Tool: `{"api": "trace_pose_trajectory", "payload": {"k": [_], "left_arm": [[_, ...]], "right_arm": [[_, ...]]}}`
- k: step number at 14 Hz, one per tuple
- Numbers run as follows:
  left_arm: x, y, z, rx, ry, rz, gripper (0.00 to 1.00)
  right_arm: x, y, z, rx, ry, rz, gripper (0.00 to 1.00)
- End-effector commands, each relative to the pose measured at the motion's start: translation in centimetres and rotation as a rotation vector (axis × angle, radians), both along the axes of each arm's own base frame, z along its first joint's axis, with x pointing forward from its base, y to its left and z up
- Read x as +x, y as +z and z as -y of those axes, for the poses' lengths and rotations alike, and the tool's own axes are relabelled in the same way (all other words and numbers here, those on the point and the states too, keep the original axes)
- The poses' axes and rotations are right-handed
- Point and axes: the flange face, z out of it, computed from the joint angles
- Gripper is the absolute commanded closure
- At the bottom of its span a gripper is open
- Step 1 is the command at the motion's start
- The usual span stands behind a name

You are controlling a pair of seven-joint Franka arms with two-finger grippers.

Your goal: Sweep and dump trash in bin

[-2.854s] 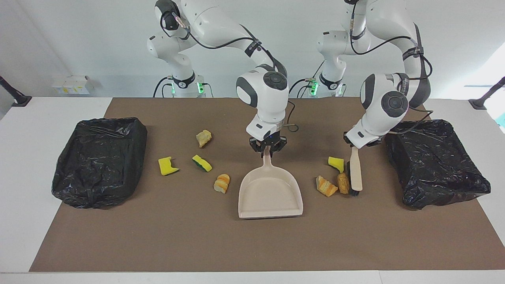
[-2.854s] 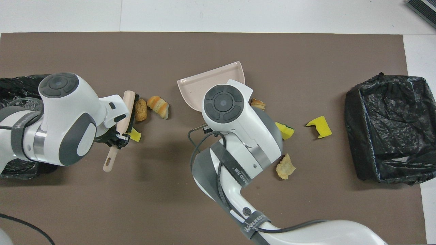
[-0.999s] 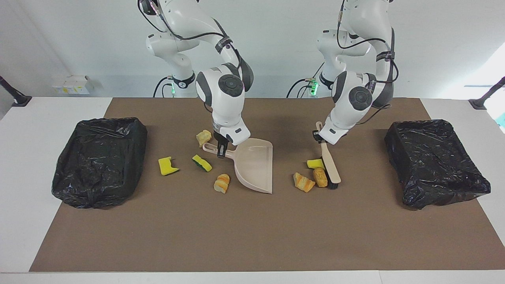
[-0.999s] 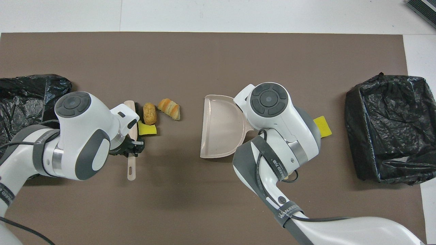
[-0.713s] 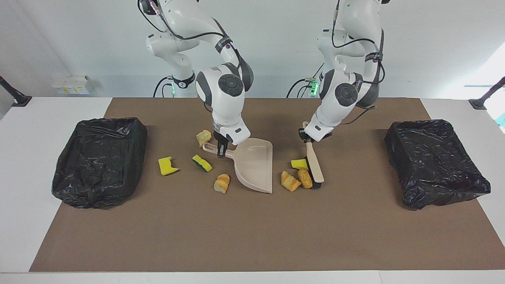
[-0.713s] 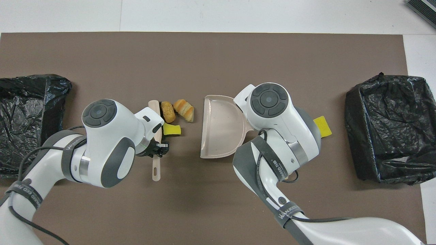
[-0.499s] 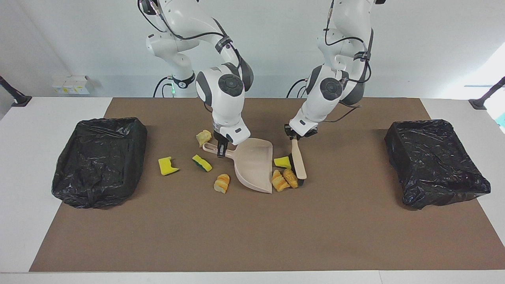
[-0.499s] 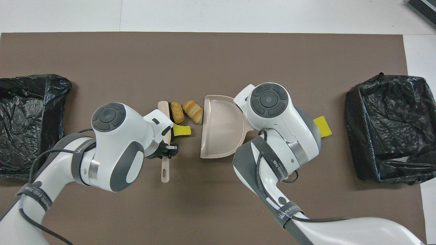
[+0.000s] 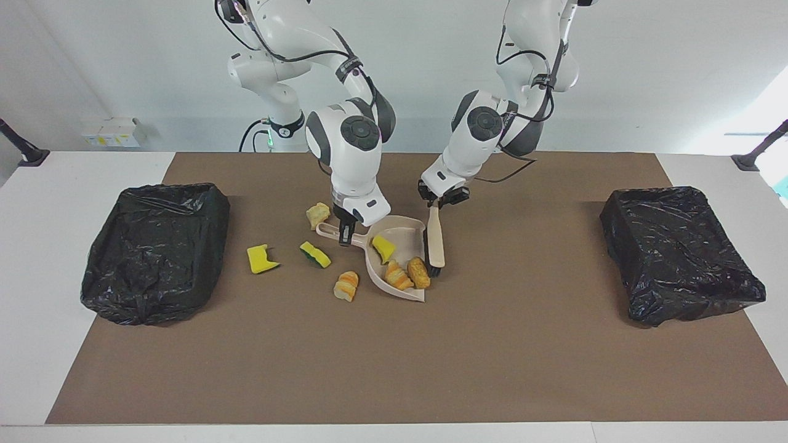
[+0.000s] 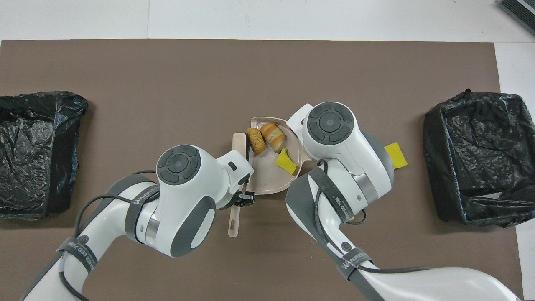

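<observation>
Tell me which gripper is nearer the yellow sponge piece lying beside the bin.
Right. The right gripper holds the dustpan handle, with only a green-backed scrap between it and that yellow piece. The left gripper holds the brush at the dustpan's mouth.

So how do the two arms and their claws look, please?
Both arms are glossy white with dark grey joint caps and bands with small lettering. Black cables run along them. Green lights glow at the bases. The left claw and right claw are small and black.

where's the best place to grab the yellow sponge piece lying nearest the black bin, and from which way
Probably from straight above, fingers closing across the two flat sides of the yellow sponge piece. It lies flat and alone on the brown mat, beside the black bin, with room around it; avoid its notched edge.
</observation>
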Motion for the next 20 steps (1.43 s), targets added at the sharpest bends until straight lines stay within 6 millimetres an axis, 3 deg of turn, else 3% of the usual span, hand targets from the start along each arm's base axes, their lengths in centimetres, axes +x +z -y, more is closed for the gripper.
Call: {"api": "trace_pose_trajectory", "payload": {"k": [1, 3, 4, 5, 7, 10, 13, 15, 20], "left_arm": [[2.1, 5.9, -2.8, -0.025, 0.022, -0.028, 1.0], [2.8, 10.4, -5.4, -0.038, 0.037, -0.006, 1.0], [3.3, 10.9, -6.4, -0.037, 0.041, 0.01, 1.0], [3.8, 10.8, -6.7, -0.029, 0.043, 0.03, 1.0], [6.0, 10.5, -10.6, 0.024, 0.066, 0.071, 1.0], [6.9, 9.9, -14.7, 0.055, 0.001, 0.059, 1.0], [5.7, 9.4, -16.5, 0.111, -0.078, 0.013, 1.0], [4.3, 7.9, -17.6, 0.111, -0.116, -0.012, 1.0], [1.7, 3.9, -16.4, 0.134, -0.14, -0.075, 1.0]], "right_arm": [[-0.7, 0.1, 0.4, -0.006, 0.029, 0.013, 1.0], [-0.7, 0.1, 0.4, -0.005, 0.028, 0.012, 1.0], [-0.7, 0.1, 0.3, -0.005, 0.029, 0.012, 1.0], [-0.7, 0.1, 0.2, -0.004, 0.029, 0.012, 1.0], [-0.8, 0.1, 0.0, -0.004, 0.026, 0.013, 1.0], [-0.8, 0.1, 0.0, -0.004, 0.026, 0.013, 1.0], [-0.8, 0.1, 0.0, -0.004, 0.024, 0.013, 1.0], [-0.8, 0.1, 0.0, -0.004, 0.024, 0.013, 1.0], [-0.8, 0.1, 0.0, -0.004, 0.024, 0.013, 1.0]]}}
